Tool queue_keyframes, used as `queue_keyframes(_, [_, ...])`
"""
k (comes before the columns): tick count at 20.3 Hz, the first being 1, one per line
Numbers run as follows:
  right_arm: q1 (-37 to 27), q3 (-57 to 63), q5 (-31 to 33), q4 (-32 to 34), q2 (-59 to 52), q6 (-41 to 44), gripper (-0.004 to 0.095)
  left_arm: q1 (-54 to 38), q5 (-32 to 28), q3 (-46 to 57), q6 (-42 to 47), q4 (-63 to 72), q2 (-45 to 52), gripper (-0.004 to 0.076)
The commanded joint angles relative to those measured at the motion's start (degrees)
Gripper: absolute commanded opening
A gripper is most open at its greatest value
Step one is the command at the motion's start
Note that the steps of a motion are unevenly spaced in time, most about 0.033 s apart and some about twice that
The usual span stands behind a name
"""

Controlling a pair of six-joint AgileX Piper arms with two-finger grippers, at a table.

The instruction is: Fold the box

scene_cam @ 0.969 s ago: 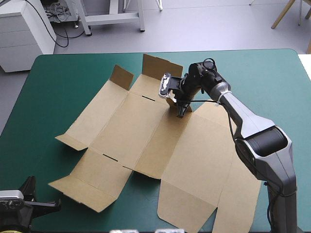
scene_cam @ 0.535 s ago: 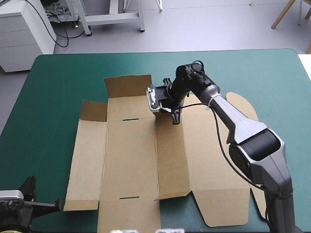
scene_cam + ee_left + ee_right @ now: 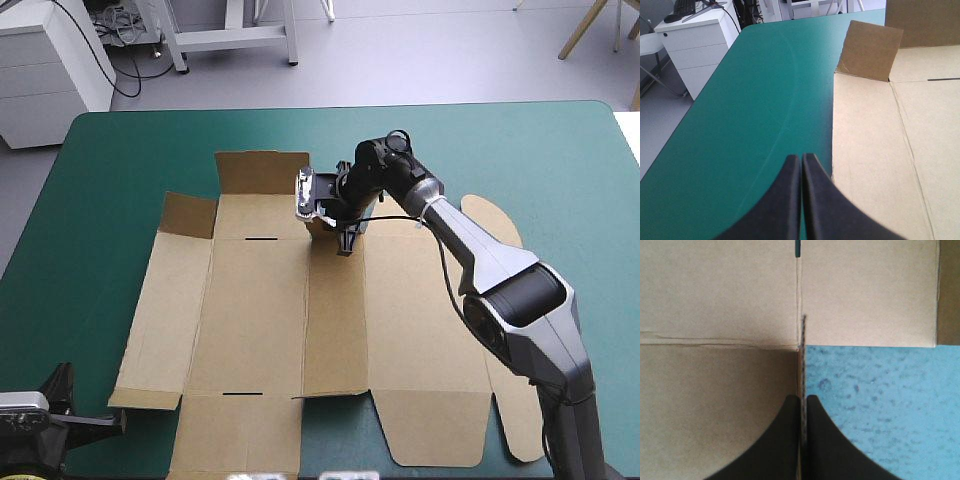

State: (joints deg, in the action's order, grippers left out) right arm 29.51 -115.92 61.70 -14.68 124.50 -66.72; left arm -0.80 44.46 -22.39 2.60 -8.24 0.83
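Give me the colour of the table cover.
The cover is plain teal-green; the high view shows it best.

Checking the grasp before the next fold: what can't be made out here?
High view: where the right gripper pinches the box is hidden behind its wrist.
High view: the box's near-left flap runs off the bottom edge.
Left wrist view: beyond the left gripper, only the box's left side shows.

We log the teal-green tabletop (image 3: 110, 170), bare along its left, far and right sides. One brown box (image 3: 260, 310) lies on it: an unfolded sheet, mostly flat, two flaps at its far-left corner raised.
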Motion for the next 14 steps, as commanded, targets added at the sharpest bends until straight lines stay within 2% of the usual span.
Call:
queue_keyframes(1, [0.1,-1.8,-1.5,-1.7,-3.3,0.3,-0.0019,0.2,-4.5,-1.2,0.3,-0.1,1.0,-0.001])
queue_keyframes(3, [0.1,-1.8,0.2,-2.3,-3.3,0.6,0.0022,0.2,-4.5,-1.2,0.3,-0.1,1.0,-0.001])
queue_keyframes(5, [0.1,-1.8,1.7,-2.3,-3.3,0.8,0.0174,0.2,-4.5,-1.2,0.1,-0.1,1.0,-0.001])
queue_keyframes(8, [0.1,-4.7,1.8,-2.3,-3.3,7.2,0.0574,0.2,-4.5,-1.2,0.3,-0.1,1.0,-0.001])
queue_keyframes(10, [0.1,-11.2,6.7,-2.1,-3.4,10.4,0.0775,0.2,-4.5,-1.2,0.1,-0.1,1.0,-0.001])
queue_keyframes(14, [0.1,-20.1,7.2,1.3,-5.5,21.0,0.0785,0.2,-4.5,-1.2,0.1,-0.1,1.0,-0.001])
